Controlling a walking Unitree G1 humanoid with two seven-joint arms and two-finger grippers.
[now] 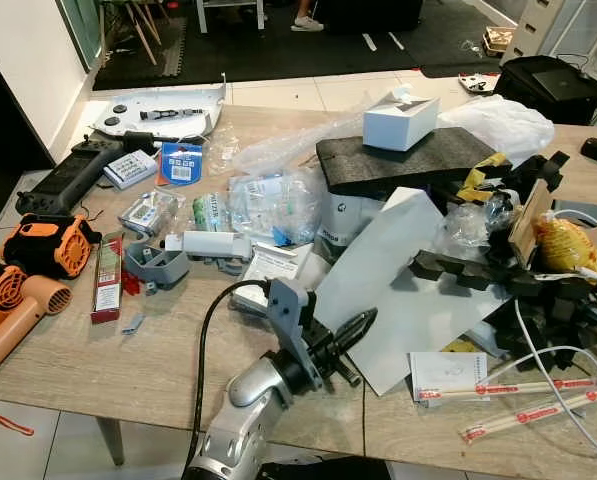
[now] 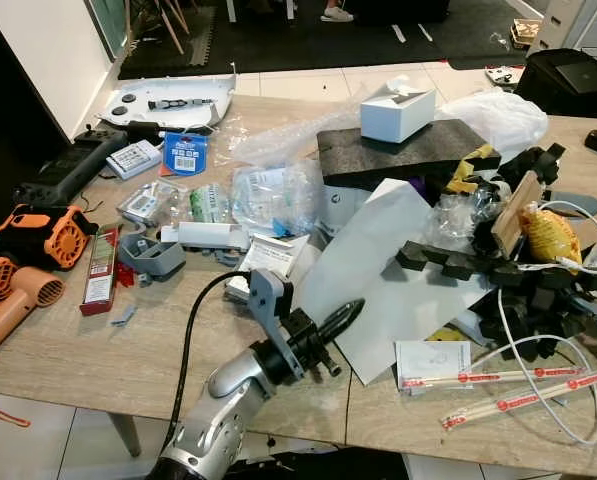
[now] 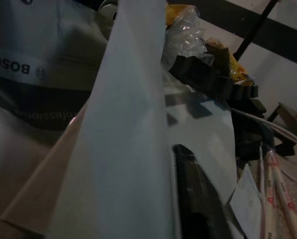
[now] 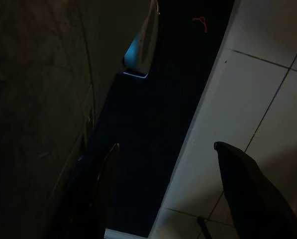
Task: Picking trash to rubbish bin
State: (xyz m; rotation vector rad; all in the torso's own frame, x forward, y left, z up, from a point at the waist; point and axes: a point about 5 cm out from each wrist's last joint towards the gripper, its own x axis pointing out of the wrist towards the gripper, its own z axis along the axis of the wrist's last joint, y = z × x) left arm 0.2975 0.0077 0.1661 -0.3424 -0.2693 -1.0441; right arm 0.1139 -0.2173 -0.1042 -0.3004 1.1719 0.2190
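Observation:
A large white sheet of paper [image 1: 398, 270] lies tilted across the middle of the cluttered wooden table [image 1: 128, 360]. My left gripper [image 1: 363, 325] reaches from the near edge to the sheet's lower left border, its fingers drawn together there. In the left wrist view the sheet [image 3: 128, 149] rises right in front of the camera, with one black finger [image 3: 195, 199] beside it and the other hidden behind the paper. My right gripper [image 4: 168, 184] hangs open over dark flooring and pale tiles, nothing between its fingers.
Clear plastic bags [image 1: 268, 205], a black foam slab [image 1: 403, 160] carrying a white box [image 1: 400, 122], black foam pieces [image 1: 458, 270], a yellow snack bag [image 1: 563, 245] and wrapped chopsticks [image 1: 518, 390] crowd the table. An orange blower [image 1: 18, 300] sits at the left edge. White cable [image 1: 548, 360] loops at right.

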